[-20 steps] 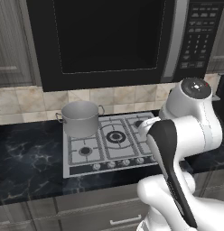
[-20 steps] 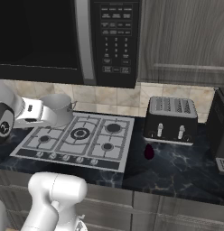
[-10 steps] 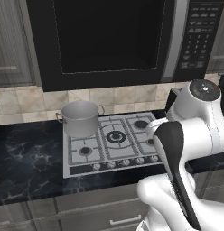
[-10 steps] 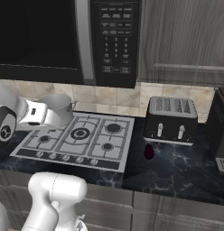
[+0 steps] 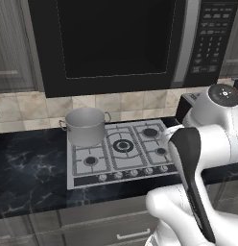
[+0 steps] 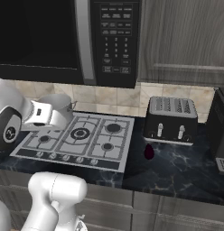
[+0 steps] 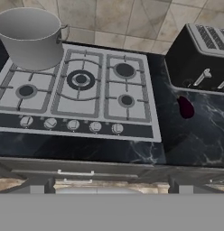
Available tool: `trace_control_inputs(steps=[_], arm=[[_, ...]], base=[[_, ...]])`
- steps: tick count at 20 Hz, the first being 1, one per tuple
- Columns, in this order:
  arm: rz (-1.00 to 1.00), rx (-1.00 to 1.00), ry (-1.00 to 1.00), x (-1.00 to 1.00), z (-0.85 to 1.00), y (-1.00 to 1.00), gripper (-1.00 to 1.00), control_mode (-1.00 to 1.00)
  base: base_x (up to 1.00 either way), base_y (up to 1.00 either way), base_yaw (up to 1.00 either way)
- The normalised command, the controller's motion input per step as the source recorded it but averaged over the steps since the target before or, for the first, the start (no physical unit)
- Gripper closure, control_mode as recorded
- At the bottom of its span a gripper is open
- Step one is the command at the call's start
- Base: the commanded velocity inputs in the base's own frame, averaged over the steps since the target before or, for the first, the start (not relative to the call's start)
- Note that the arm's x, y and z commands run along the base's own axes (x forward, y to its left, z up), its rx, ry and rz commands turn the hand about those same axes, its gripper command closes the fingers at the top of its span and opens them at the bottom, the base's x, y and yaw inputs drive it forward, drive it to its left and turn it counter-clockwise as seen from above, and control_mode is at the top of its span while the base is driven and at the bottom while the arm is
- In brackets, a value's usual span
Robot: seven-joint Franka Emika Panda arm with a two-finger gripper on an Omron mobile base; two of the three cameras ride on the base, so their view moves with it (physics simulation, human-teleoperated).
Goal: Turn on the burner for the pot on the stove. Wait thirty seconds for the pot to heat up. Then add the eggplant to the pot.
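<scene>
The grey pot (image 5: 86,126) (image 6: 58,107) (image 7: 30,38) stands upright on the back left burner of the silver stove (image 5: 140,151) (image 6: 114,146) (image 7: 145,106). A row of round knobs (image 7: 72,124) runs along the stove's front. The small dark purple eggplant (image 6: 149,152) (image 7: 185,107) lies on the black counter right of the stove, in front of the toaster. My arm's white hand (image 6: 44,115) hangs above the stove's left side, in front of the pot in the right base view. The hand view looks down on the whole stove from above its front edge, with nothing between the fingers. The gripper is open.
A black toaster (image 6: 171,119) (image 7: 202,58) stands right of the stove, behind the eggplant. A black microwave (image 5: 116,43) (image 6: 64,36) hangs low over the cooktop. Another dark appliance (image 6: 221,135) sits at the far right of the counter. Drawers run below the counter's front edge.
The arm's upper joints have swung to the right in the left base view, and the hand has drifted slightly right in the right base view. Pot and eggplant have not moved.
</scene>
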Motion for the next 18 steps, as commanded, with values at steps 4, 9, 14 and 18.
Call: trace_control_inputs(steps=[4, 9, 14, 18], arm=[[-0.01, 0.00, 0.00, 0.00, 0.00, -0.17, -1.00, -1.00], [-0.02, 0.00, 0.00, 0.00, 0.00, -0.13, -1.00, -1.00], [-0.03, 0.00, 0.00, -0.03, 0.00, -0.14, -1.00, -1.00], [-0.02, 0.00, 0.00, -0.06, 0.00, -0.22, -1.00, -1.00]], base=[[0.00, 0.00, 0.00], [0.00, 0.00, 0.00], [0.00, 0.00, 0.00], [0.00, 0.00, 0.00]])
